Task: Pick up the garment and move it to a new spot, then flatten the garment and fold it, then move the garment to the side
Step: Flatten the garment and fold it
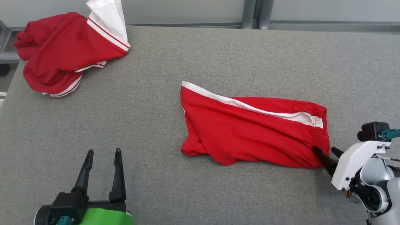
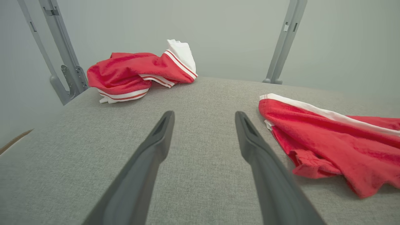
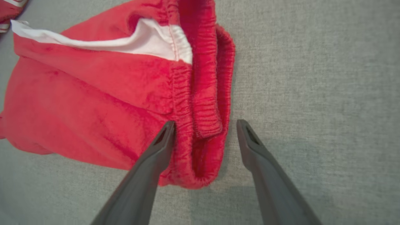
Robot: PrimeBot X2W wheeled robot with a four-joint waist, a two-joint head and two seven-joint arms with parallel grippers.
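The fleecy red shorts (image 1: 250,131), white-striped, lie folded flat on the grey woven table (image 1: 218,53). The right gripper (image 1: 324,149) stands spread astride the gathered elastic waistband (image 3: 203,93), clamping nothing. The left gripper (image 1: 104,151) hovers wide apart, empty.

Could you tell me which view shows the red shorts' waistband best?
The right wrist view: the waistband is close, its gathers clear, straddled by the open right gripper. The head view gives it small at the shorts right end; the left wrist view catches their leg end.
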